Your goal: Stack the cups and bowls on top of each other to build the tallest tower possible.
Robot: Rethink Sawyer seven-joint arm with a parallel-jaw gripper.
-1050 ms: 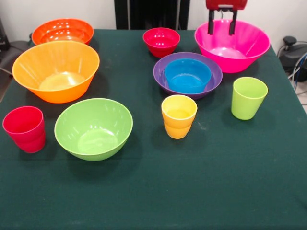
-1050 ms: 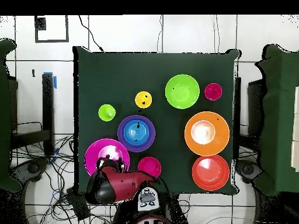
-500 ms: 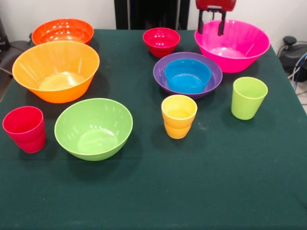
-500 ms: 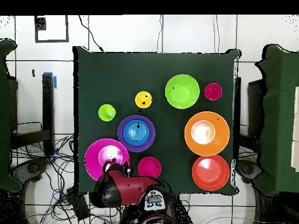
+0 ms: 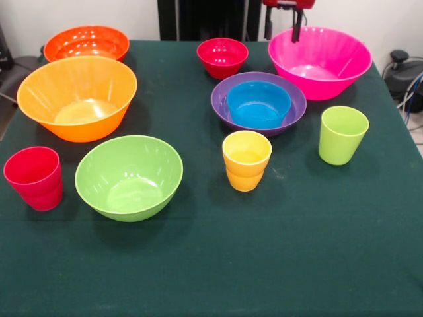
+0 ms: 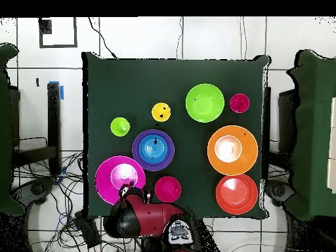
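Jaws hang apart and empty at the far rim of the large pink bowl, two dark prongs pointing down from a red head, with most of their length showing in the front view. From overhead the bulky red and black arm reaches in over the tabletop's edge, its end between the pink bowl and the small red bowl.

Seven bowls, counted: the pink one, a light orange one and a red-orange one are the large ones; a purple one and a lime green one are mid-sized; the small blue one and the small red one complete the set. Three cups: red, yellow and lime green, all upright and standing apart.

Everything is glossy plastic, round, with faint ribbing inside the bowls (the red and yellow cups are waisted tumblers, the lime green one straight-sided). A dark green cloth covers the tabletop.

So far the tower is only the blue bowl nested in the purple one, between the small red bowl and the yellow cup.
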